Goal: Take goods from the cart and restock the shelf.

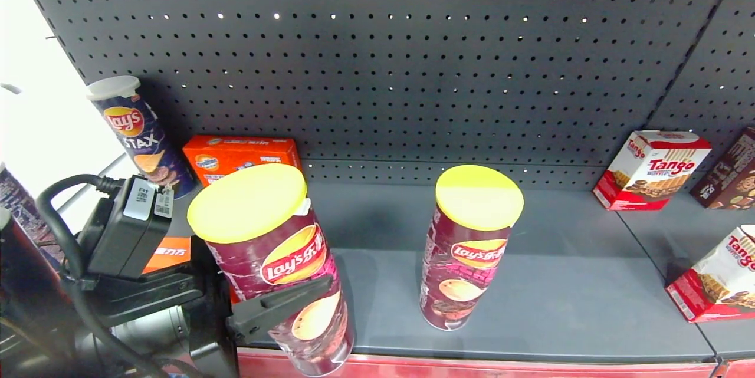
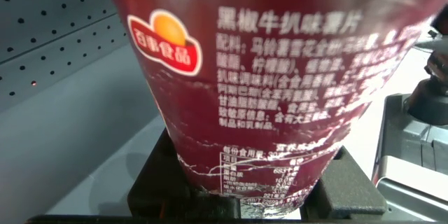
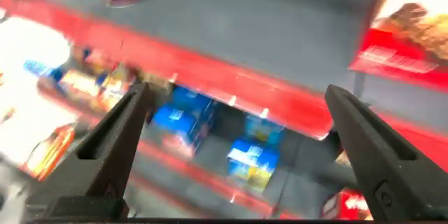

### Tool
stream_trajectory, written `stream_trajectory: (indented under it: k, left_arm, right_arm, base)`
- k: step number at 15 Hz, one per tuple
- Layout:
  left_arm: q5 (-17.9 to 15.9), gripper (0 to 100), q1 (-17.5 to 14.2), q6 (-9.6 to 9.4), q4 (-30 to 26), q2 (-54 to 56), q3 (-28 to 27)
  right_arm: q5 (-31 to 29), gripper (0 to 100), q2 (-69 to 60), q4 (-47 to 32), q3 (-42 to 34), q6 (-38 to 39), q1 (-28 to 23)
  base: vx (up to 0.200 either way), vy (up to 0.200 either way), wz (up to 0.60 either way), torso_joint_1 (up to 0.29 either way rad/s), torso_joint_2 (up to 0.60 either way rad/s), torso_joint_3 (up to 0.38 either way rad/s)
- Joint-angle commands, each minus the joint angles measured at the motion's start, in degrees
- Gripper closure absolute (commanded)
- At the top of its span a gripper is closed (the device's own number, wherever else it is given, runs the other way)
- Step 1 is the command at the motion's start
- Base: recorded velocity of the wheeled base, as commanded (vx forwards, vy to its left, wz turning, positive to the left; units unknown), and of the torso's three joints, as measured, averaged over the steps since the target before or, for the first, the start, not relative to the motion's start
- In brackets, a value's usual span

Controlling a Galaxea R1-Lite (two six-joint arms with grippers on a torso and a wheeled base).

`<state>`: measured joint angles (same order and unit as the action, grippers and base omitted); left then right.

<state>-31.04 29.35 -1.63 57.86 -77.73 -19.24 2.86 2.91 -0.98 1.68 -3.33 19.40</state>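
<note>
My left gripper (image 1: 283,307) is shut on a maroon chips can with a yellow lid (image 1: 265,248), holding it low on its body at the front left of the grey shelf (image 1: 560,295). In the left wrist view the held can (image 2: 266,77) stands between the dark fingers (image 2: 150,185). A second, matching can (image 1: 466,248) stands upright mid-shelf, to the right of the held one. My right gripper (image 3: 238,98) is open with nothing between its fingers, facing the shelf's red front edge (image 3: 231,77).
A blue chips can (image 1: 138,130) and an orange box (image 1: 242,154) stand at the back left by the pegboard wall (image 1: 383,59). Red-and-white wafer boxes (image 1: 652,168) (image 1: 716,278) sit at the right. Bare shelf lies between the cans and these boxes. Blue packs (image 3: 182,115) fill a lower shelf.
</note>
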Motion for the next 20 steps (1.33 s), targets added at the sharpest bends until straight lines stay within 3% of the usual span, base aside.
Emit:
stream_trajectory:
  k: [1,3,8,11,14,17,20]
  left_arm:
    - [0.0,100,-0.1,-0.04,0.1,-0.1,-0.5]
    - [0.0,100,-0.1,-0.04,0.1,-0.1,-0.4]
    - [-1.1,100,-0.4,-0.04,0.0,-0.1,-0.5]
    - [-2.6,100,-0.6,0.14,-0.5,-0.2,-1.4]
    - [-2.7,100,-0.7,0.23,-0.6,-0.8,-2.4]
    - [-4.5,100,-2.1,0.23,-0.5,-2.6,-3.4]
    - [-5.7,100,-2.5,0.23,-0.5,-3.7,-4.3]
  right_arm:
    - [-3.4,0,-2.9,-0.3,0.3,-0.1,-2.0]
    - [-6.6,0,-2.8,-0.3,0.2,2.3,-2.2]
    - [-7.4,0,1.6,-0.3,0.2,2.4,-3.7]
    - [-7.4,0,2.5,0.3,-0.2,3.6,-13.8]
    - [-9.1,0,2.5,1.3,-0.9,4.9,-13.8]
    - [-6.9,0,1.8,0.9,-1.5,3.8,-21.9]
    - [-6.6,0,1.0,1.0,-1.5,3.6,-20.8]
  base:
    - [0.000,0.000,0.00,0.000,0.00,0.000]
    - [0.000,0.000,0.00,0.000,0.00,0.000]
    - [0.000,0.000,0.00,0.000,0.00,0.000]
    - [0.000,0.000,0.00,0.000,0.00,0.000]
    - [0.000,0.000,0.00,0.000,0.00,0.000]
    - [0.000,0.000,0.00,0.000,0.00,0.000]
    - [0.000,0.000,0.00,0.000,0.00,0.000]
